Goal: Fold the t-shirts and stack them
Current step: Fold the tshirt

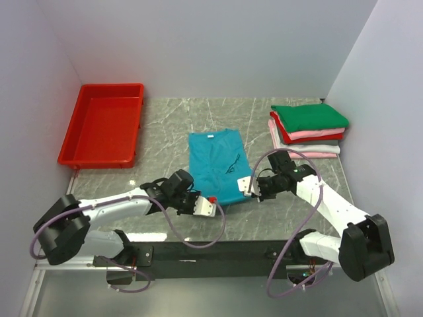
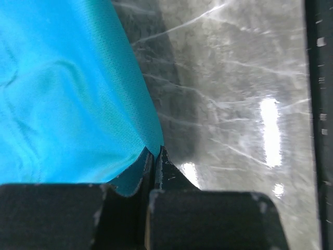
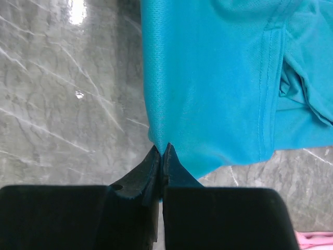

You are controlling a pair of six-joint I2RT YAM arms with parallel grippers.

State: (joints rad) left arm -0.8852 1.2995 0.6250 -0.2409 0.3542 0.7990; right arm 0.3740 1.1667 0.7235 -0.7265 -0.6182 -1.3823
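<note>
A teal t-shirt [image 1: 217,165] lies folded lengthwise on the marble table, its white neck label at the far end. My left gripper [image 1: 206,201] is shut on the shirt's near left corner; in the left wrist view [image 2: 154,151] the cloth [image 2: 67,94] is pinched between the jaws. My right gripper [image 1: 251,188] is shut on the near right corner; in the right wrist view [image 3: 162,149] the cloth [image 3: 218,78] is pinched at the tips. A stack of folded t-shirts [image 1: 307,129], green on top, then red, pink and whitish, sits at the far right.
A red plastic tray [image 1: 102,125] stands at the far left. White walls enclose the table on three sides. A black rail [image 1: 218,251] runs along the near edge between the arm bases.
</note>
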